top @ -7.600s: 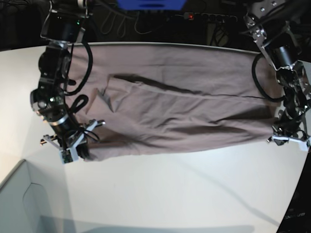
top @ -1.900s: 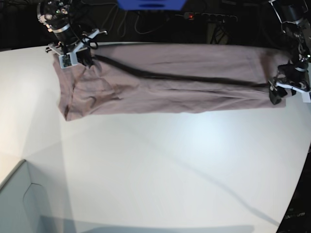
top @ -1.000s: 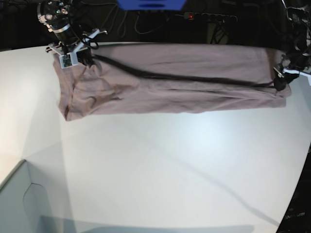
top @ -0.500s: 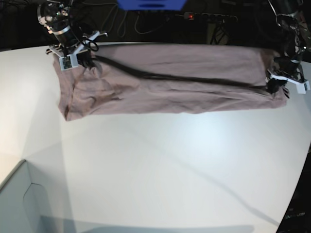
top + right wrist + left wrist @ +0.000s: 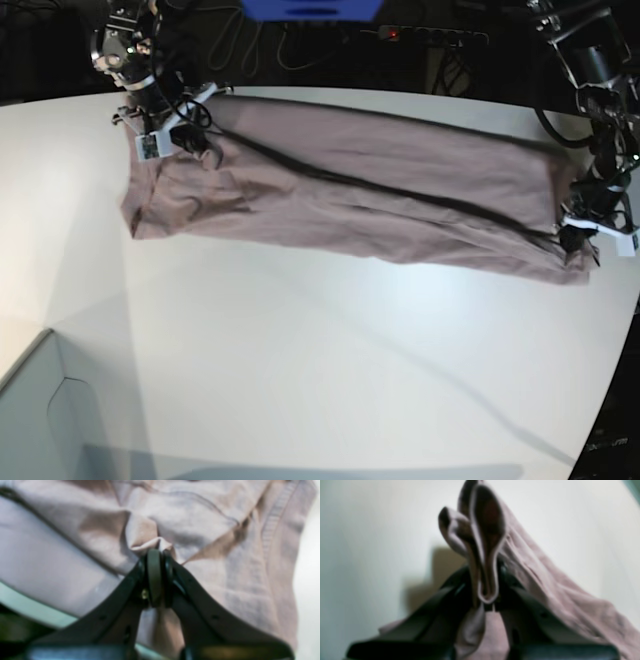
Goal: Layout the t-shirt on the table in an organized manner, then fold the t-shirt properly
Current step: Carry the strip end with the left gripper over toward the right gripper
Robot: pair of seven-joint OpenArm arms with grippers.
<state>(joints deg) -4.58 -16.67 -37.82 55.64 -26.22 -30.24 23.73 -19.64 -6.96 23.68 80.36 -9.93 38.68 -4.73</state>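
Base view shows the t-shirt (image 5: 350, 195) stretched long across the far side of the table (image 5: 330, 370); the right gripper (image 5: 180, 135) is clamped on its edge at the view's left; the left gripper (image 5: 580, 235) pinches a bunched fold at the other end, jaws closed on fabric.

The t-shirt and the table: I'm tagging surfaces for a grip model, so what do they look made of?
T-shirt: soft matte knit, likely cotton; it creases and bunches limply, with a ribbed band at one edge. Table: hard, smooth white top, perhaps laminate; faint sheen.
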